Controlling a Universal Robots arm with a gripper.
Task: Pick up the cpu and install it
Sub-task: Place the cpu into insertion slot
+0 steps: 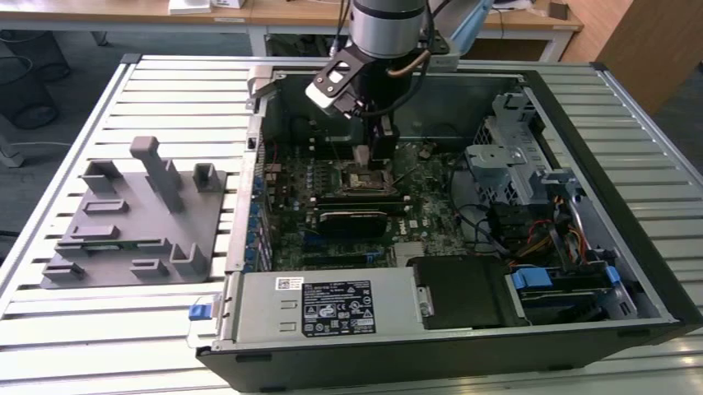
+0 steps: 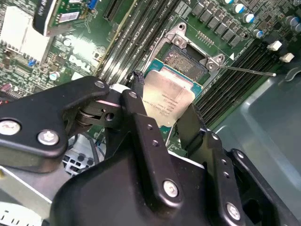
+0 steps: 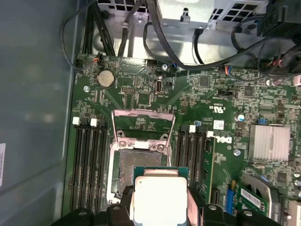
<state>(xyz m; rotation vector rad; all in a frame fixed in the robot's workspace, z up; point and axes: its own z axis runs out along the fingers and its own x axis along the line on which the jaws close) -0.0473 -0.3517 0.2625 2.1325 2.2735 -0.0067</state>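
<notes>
My gripper (image 2: 165,110) is shut on the cpu (image 2: 168,100), a flat square chip with a silver metal top and green rim, gripped by two opposite edges between the black fingers (image 2: 139,113). In the first wrist view the cpu (image 3: 160,197) hangs just above and slightly off the open socket (image 3: 140,162), whose metal load frame (image 3: 143,120) is swung up. The socket (image 2: 186,60) shows bare beyond the chip. In the exterior view my gripper (image 1: 368,154) reaches down inside the open computer case, directly over the socket (image 1: 363,179) on the motherboard.
Memory slots (image 3: 87,162) flank the socket on both sides. A black block (image 1: 351,219) lies just in front of the socket. The case walls (image 1: 615,189), drive cage (image 1: 511,160) and cables (image 3: 221,47) stand close. A grey fixture tray (image 1: 127,218) sits on the exterior view's left.
</notes>
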